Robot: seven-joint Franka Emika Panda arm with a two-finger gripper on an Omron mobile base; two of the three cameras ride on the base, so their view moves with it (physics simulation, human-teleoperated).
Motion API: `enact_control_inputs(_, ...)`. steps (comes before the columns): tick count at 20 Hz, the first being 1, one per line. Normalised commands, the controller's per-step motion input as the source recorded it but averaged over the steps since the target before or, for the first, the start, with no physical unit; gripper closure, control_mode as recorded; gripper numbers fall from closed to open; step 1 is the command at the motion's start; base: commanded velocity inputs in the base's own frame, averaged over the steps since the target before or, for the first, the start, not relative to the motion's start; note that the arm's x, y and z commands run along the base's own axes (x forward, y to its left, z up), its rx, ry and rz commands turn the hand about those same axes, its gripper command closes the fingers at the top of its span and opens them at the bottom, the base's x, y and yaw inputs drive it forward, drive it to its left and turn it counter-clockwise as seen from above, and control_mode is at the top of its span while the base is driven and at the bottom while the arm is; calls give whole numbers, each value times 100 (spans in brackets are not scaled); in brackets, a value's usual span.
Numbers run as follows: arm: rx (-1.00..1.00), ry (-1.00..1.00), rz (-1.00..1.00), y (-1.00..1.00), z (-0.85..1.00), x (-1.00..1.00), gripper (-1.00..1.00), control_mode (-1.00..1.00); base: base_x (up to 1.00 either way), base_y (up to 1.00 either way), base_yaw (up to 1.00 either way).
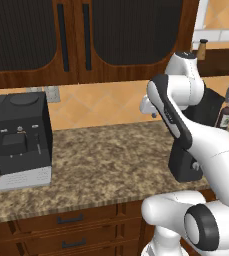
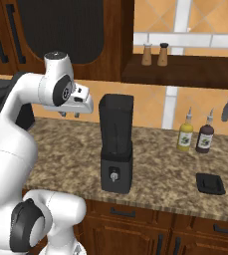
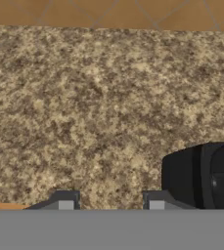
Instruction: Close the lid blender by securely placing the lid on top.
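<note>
— Where's your arm sitting?
— Your arm rises from the base, bends at the elbow and reaches forward, wrist level, hand pointing down.
— And your gripper (image 2: 69, 114)?
— Your gripper hangs in the air, its two fingertips (image 3: 66, 204) spread apart with nothing between them.

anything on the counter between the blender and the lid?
No. In the right base view the granite between the blender and the lid is bare; the yellow bottle and dark bottle stand further back, by the wall.
</note>
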Motion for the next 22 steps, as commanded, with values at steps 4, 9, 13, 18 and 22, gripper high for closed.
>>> enact_control_inputs(4,0,0,0,0,0,-19,-100,-100,0,0,0)
enact_control_inputs(9,0,0,0,0,0,-29,-100,-100,0,0,0)
enact_control_inputs(13,0,0,0,0,0,-21,-100,-100,0,0,0)
enact_control_inputs(18,0,0,0,0,0,-1,-100,-100,0,0,0)
enact_control_inputs(22,0,0,0,0,0,-20,-100,-100,0,0,0)
